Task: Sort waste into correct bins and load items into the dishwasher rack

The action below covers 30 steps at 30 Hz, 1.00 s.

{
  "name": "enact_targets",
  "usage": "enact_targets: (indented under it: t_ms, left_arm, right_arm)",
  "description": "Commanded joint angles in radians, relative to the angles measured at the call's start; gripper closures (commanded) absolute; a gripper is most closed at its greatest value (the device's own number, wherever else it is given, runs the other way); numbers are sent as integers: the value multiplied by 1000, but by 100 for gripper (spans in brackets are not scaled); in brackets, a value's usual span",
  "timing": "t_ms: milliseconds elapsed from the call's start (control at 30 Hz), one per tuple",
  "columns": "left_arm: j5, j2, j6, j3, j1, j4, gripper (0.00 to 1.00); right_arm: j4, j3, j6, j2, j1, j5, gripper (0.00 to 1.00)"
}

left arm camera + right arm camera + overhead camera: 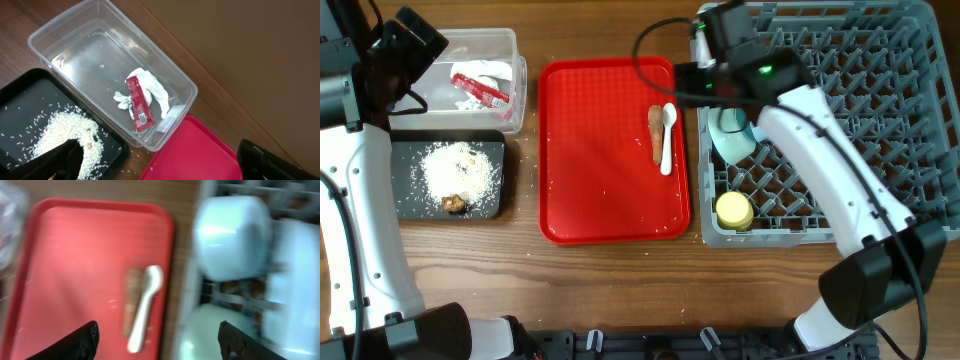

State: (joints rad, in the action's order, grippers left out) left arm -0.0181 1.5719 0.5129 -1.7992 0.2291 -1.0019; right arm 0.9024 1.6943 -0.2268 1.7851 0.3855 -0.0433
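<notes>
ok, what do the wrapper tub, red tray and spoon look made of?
tub: clear hard plastic, glossy; walls and floor are see-through.
red tray: likely moulded plastic, matte, faint surface texture, raised rim.
spoon: probably white plastic, smooth and opaque; too small to confirm.

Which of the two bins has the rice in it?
The black tray, heaped with white grains; the clear tub holds the crumpled wrapper instead.

Brown wood-grain table [610, 290], grain running left to right, soft even light
</notes>
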Motion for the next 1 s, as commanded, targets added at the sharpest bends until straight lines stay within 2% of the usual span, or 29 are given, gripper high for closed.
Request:
enact_targets:
  t_ms: [0,200,433,567,633,867,967]
  left_arm:
    - [-10,-1,-15,-7,-3,2,0]
    - [-10,-1,-15,-7,-3,2,0]
    - [-10,-1,-15,-7,-3,2,0]
    - [-10,-1,-15,-7,-3,2,0]
    - [-10,-1,-15,-7,-3,2,0]
    - [-10,-1,-15,-7,-3,2,0]
    - [-10,-1,-15,-7,-3,2,0]
  right_arm:
    - [14,0,-7,23,-76,-43,22]
    - [55,0,18,24,-119,-100,23]
    - [11,17,54,13,-106,-60,22]
    - [-20,20,173,11,-63,2,23]
    - [-22,19,187,16,-39,-8,22]
    - [26,18,169,98,-29,-32,22]
    - [28,19,139,97,-30,-105,22]
